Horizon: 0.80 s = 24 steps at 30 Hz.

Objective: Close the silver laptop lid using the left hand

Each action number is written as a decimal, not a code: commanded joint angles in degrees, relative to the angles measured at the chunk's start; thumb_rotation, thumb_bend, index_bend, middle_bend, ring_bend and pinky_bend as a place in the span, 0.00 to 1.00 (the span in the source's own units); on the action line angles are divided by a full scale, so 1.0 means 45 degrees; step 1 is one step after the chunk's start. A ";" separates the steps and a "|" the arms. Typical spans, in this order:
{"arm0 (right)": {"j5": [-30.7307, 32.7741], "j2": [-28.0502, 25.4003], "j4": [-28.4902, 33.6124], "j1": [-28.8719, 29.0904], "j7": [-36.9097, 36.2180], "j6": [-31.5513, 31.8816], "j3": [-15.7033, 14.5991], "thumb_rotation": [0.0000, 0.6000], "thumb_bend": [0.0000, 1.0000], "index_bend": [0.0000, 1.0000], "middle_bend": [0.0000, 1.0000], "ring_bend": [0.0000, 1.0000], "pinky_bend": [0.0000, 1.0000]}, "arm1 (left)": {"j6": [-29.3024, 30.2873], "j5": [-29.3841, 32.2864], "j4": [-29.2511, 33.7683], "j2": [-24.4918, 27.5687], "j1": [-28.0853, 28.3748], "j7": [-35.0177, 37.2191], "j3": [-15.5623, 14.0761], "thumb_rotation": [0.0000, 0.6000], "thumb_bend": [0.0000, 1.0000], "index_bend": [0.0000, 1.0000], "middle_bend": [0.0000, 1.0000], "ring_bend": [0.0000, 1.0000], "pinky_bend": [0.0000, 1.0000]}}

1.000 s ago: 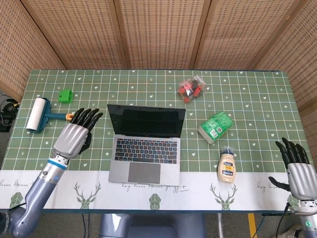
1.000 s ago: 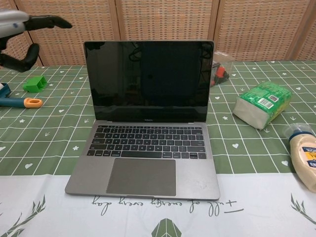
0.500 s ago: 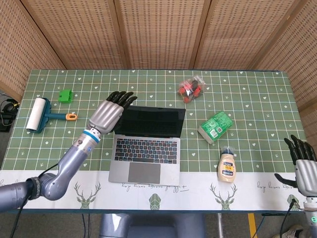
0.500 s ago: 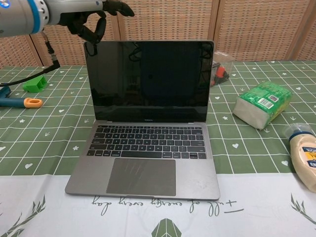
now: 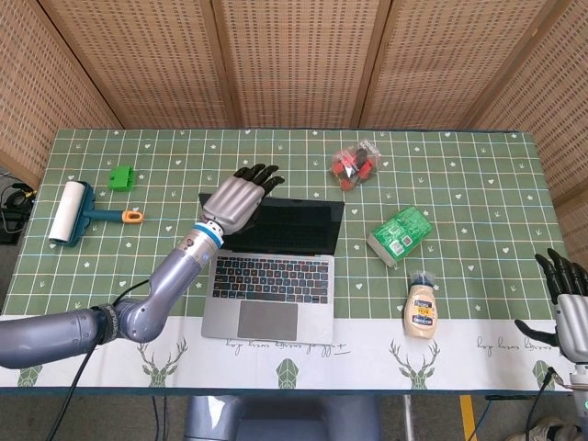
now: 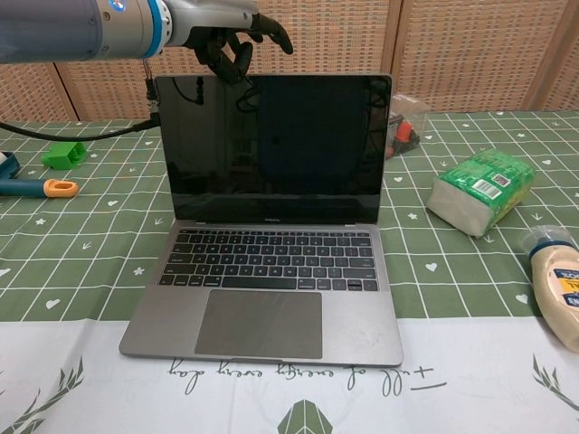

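Observation:
The silver laptop [image 5: 268,285] [image 6: 267,312] stands open at the middle of the table, its dark screen [image 6: 271,149] upright and facing me. My left hand [image 5: 241,197] [image 6: 226,23] hovers over the lid's top edge near its left part, fingers spread and holding nothing; whether it touches the lid I cannot tell. My right hand [image 5: 568,299] stays raised at the table's right front corner, fingers apart and empty.
A lint roller [image 5: 72,213] and a green block [image 5: 120,177] lie at the left. A bag of red items [image 5: 355,165] sits behind the laptop, a green packet [image 5: 399,234] and a mayonnaise bottle [image 5: 421,308] to its right.
My left hand has swept from above the table left of the laptop rightward to above the lid's top edge. The right hand has shifted slightly sideways. The lid has not moved.

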State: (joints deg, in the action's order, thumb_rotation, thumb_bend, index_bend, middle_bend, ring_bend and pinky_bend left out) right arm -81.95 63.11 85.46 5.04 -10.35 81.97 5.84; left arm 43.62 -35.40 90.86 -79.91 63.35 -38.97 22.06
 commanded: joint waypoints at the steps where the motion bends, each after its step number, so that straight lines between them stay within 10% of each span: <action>1: 0.0011 -0.0008 -0.0019 0.0002 -0.0041 -0.0008 0.0011 1.00 0.02 0.00 0.00 0.00 0.00 | 0.0002 0.0459 -0.0249 -0.0127 0.0376 -0.0043 -0.0235 1.00 1.00 0.14 0.00 0.02 0.15; 24: 0.0013 -0.0056 -0.0054 0.0006 -0.0196 -0.0078 0.0005 1.00 0.01 0.00 0.00 0.00 0.00 | 0.0293 0.0551 0.0323 0.0218 0.1179 0.1004 -0.0788 1.00 1.00 0.48 0.38 0.34 0.35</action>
State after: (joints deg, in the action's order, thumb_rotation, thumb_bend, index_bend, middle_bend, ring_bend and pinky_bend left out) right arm -81.87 62.86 85.21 5.06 -11.24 81.63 5.87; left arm 44.78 -32.64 91.75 -79.29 68.66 -34.80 18.64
